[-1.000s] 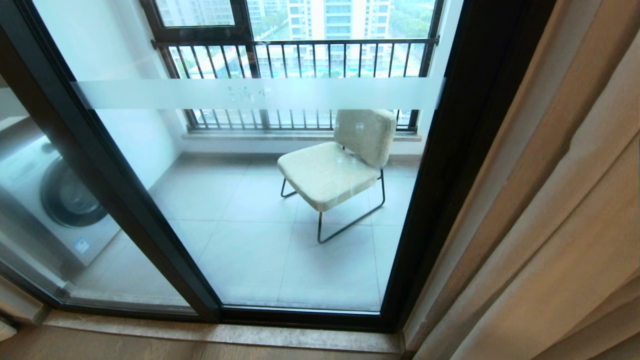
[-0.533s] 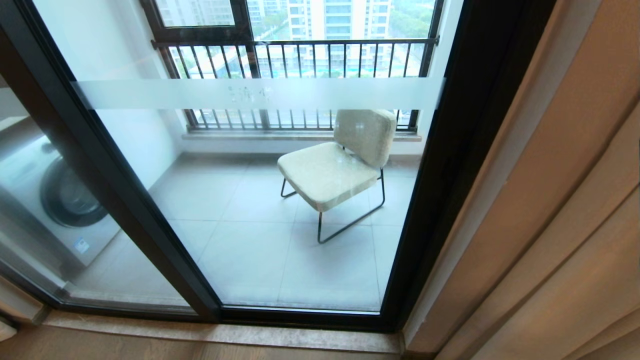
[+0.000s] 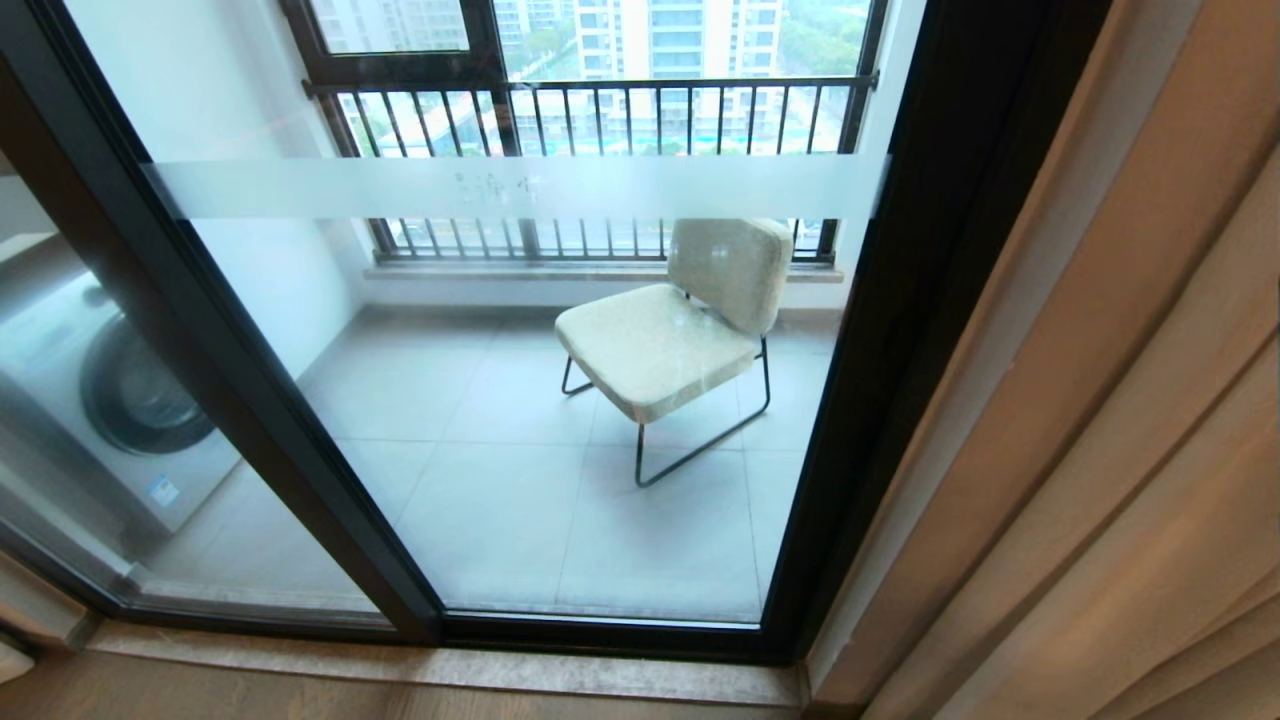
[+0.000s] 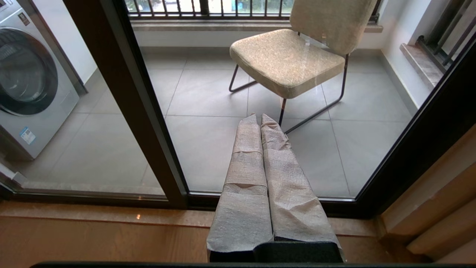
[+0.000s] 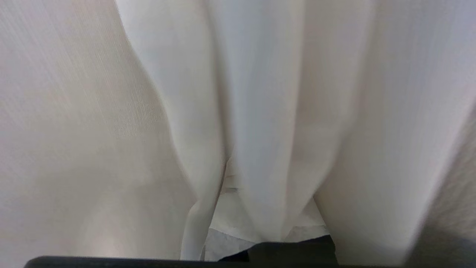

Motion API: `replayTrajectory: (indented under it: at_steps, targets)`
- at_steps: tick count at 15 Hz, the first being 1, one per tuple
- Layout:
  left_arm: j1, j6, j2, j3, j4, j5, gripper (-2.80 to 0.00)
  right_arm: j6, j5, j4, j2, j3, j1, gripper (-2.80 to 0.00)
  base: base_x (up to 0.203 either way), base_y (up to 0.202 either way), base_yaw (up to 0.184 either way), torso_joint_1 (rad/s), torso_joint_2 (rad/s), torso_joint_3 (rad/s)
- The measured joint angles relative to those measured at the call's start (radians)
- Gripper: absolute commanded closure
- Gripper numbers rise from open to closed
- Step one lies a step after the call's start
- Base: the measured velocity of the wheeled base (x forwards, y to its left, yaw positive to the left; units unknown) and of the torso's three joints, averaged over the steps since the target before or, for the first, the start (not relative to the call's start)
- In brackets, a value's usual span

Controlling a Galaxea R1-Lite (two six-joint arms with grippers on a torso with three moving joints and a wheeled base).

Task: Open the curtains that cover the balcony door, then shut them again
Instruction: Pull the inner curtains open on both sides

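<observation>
- Door glass (image 3: 520, 400) is bare in my head cam — curtains (image 3: 1120, 420) bunched at the far right, beside the black frame. Judging by that, the open half is nearly done and the close is still to come.
- R gripper (image 5: 267, 223) is buried in white sheer folds on its wrist cam; fingers mostly hidden by cloth. I read them as pressed together, but whether they pinch fabric — can't tell.
- L gripper (image 4: 260, 123) parked low in front of the door, wrapped fingers shut, holding nothing.
- To do the close well, I'd carry the cloth leftward across the glass slow and level, w/ the pull kept along the rail so pleats don't snag, and check that both the sheer and the heavy drape come along.
- Vs the earlier head frames: the beige folds at right have shifted shape; door, chair (image 3: 680, 330) and washer (image 3: 110, 400) unchanged, so camera didn't move.
</observation>
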Motion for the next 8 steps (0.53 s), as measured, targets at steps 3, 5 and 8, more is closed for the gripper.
replayTrajectory:
  at_steps: [3,5,8]
  targets:
    - [0.000,0.000,0.000,0.000,0.000,0.000,0.00,0.005,0.125,-0.006,-0.095,0.086,0.055,0.00,0.000,0.000,0.000,0.000,0.00,0.000]
    - [0.000,0.000,0.000,0.000,0.000,0.000,0.00,0.021,0.145,-0.004,-0.164,0.156,0.122,0.00,0.000,0.000,0.000,0.000,0.00,0.000]
    - [0.000,0.000,0.000,0.000,0.000,0.000,0.00,0.028,0.147,-0.012,-0.234,0.219,0.218,0.00,0.000,0.000,0.000,0.000,0.00,0.000]
